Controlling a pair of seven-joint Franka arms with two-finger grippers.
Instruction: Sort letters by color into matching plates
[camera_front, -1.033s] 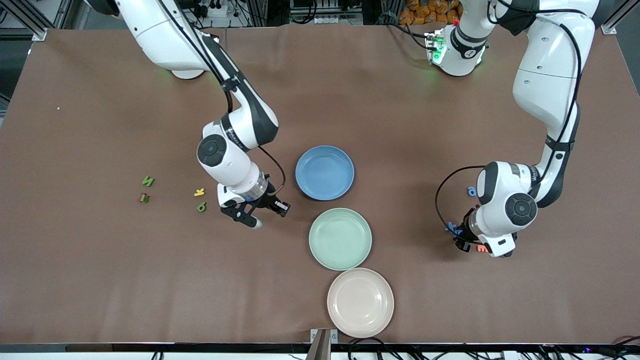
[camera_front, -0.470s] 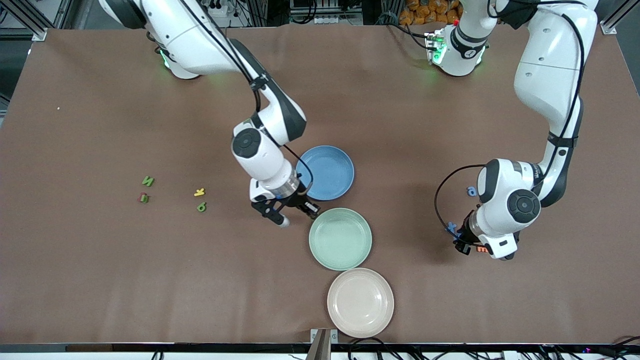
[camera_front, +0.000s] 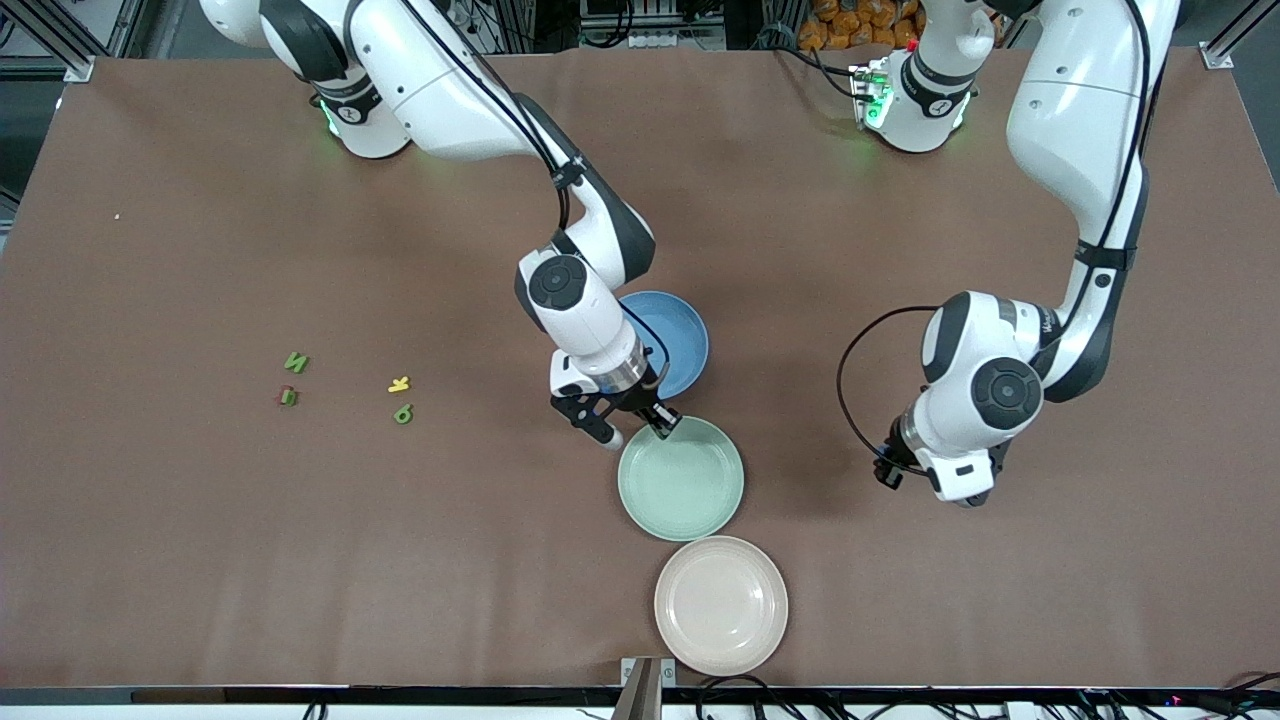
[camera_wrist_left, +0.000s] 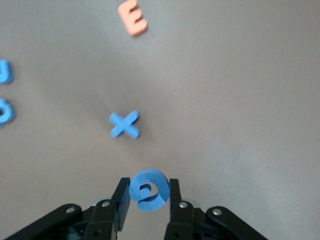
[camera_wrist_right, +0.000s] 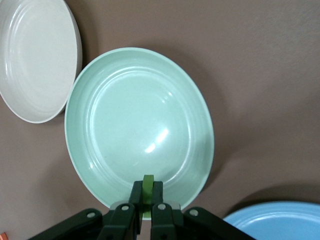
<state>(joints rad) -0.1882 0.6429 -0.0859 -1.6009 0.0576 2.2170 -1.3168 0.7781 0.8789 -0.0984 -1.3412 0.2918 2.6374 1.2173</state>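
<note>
My right gripper is shut on a small green letter and holds it over the rim of the mint green plate, which also shows in the right wrist view. The blue plate lies beside it, partly under the right arm. My left gripper is shut on a round blue letter, above the table toward the left arm's end. A blue X and two more blue letters lie on the table below it. Green letters lie toward the right arm's end.
A beige-pink plate lies nearest the front camera, touching the green plate. A yellow letter sits among the green ones. An orange E lies near the blue X. The left arm hides the blue letters in the front view.
My right arm has carried the green letter from beside the yellow letter to the green plate's rim. My left gripper has risen from the blue letters and shifted toward the plates.
</note>
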